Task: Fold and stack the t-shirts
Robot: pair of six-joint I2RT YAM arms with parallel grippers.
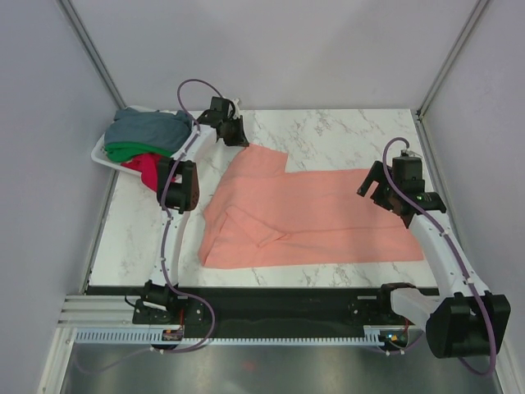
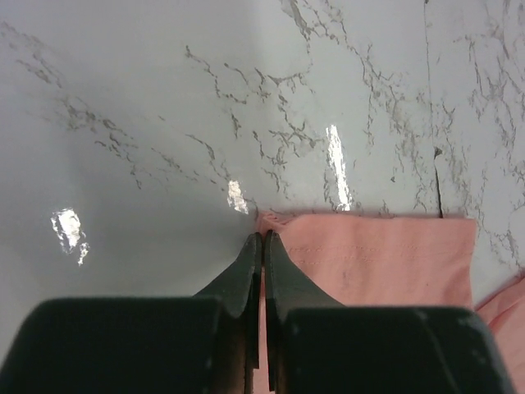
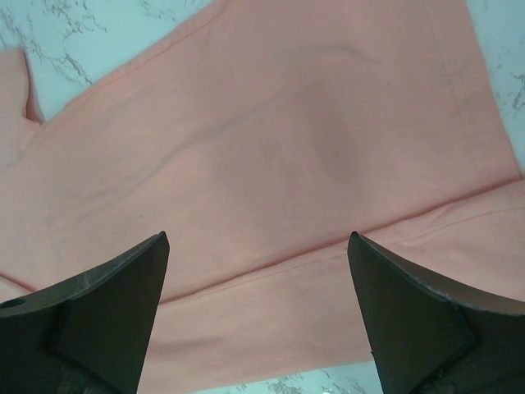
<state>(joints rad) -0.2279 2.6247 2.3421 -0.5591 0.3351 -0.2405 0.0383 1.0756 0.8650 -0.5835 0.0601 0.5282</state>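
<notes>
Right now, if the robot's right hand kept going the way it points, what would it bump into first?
Most likely the pink shirt spread on the table. The right hand hangs open over it, pointing down at the cloth, with nothing between them. How high above it is unclear.

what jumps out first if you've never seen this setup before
A salmon-pink t-shirt lies spread over most of the marble table. The left gripper is pinched shut on its far left corner, and the right gripper hangs wide open over its right end. At the table's far left corner a white basket holds a heap of grey-blue, green and red shirts.
</notes>
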